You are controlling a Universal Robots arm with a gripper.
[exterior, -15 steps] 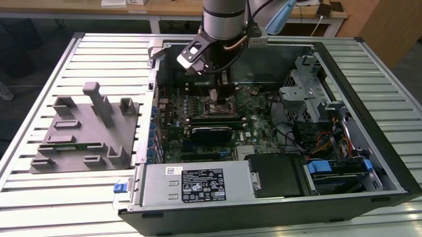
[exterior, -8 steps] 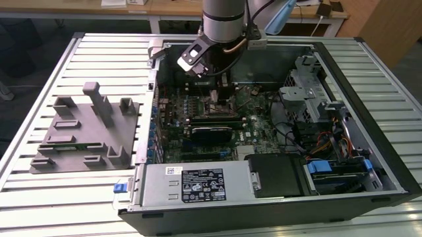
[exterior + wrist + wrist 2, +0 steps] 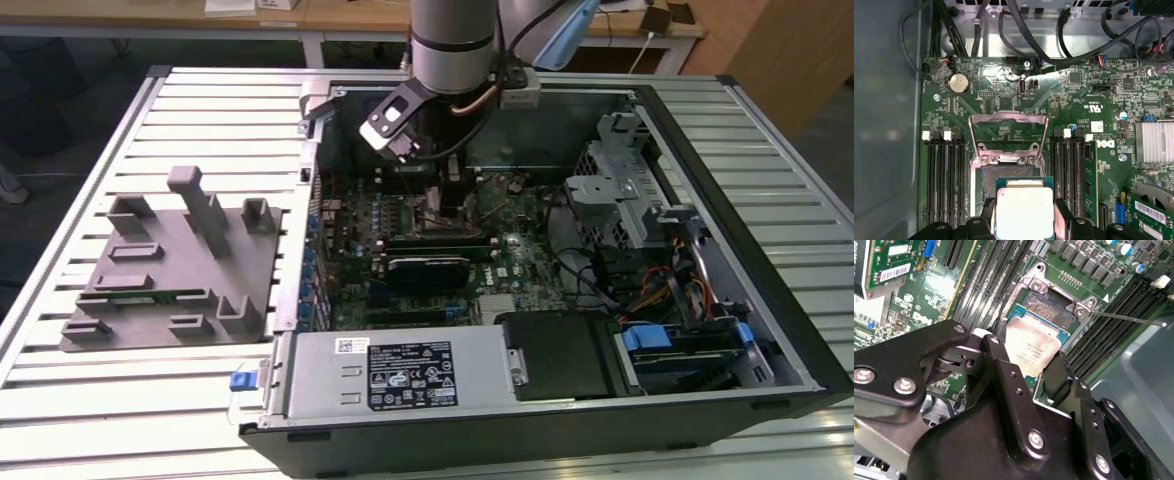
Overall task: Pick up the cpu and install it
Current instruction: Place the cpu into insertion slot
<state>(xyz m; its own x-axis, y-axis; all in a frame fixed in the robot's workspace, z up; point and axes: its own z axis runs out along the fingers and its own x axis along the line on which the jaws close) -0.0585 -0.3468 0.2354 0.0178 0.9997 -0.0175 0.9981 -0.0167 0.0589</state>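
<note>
While the arm reaches down into the open computer case [image 3: 787, 330], the gripper [image 3: 1030, 360] has its two black fingers [image 3: 999, 357] clenched on opposite edges of the cpu [image 3: 1034, 345]. The chip hangs over part of the open socket [image 3: 1046, 305]. The metal load plate [image 3: 1008, 131] stands swung up at the socket's edge, memory slots [image 3: 946, 175] run close along both sides of the socket, and the grey holder [image 3: 167, 270] lies on the slatted table [image 3: 80, 400] at the exterior view's left, outside the case wall.
</note>
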